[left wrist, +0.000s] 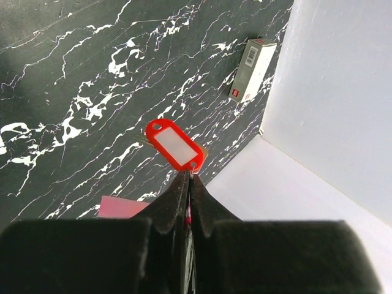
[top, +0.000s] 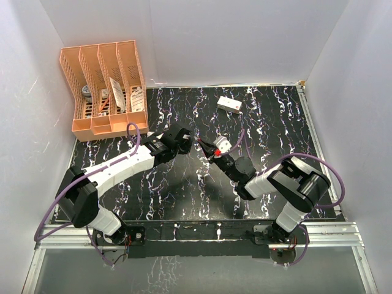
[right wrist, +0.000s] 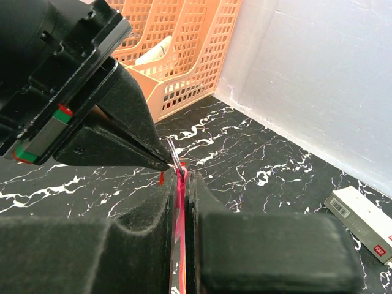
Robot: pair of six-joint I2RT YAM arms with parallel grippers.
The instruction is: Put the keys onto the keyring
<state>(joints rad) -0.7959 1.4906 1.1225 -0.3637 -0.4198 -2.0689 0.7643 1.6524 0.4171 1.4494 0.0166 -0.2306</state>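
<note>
We see the left gripper [left wrist: 190, 178] clamped shut on the near end of the red key [left wrist: 174, 144] tag, whose long axis runs slantwise out past the fingertips. Just beside those tips stands the keyring [right wrist: 173, 153], its wire loop poking up from the right gripper [right wrist: 182, 177], which pinches the pink tag [right wrist: 180, 214] edge-on; whether red tag and loop already touch we cannot tell. Both arms reach out well above the table [top: 184, 196], meeting tip to tip near its middle.
</note>
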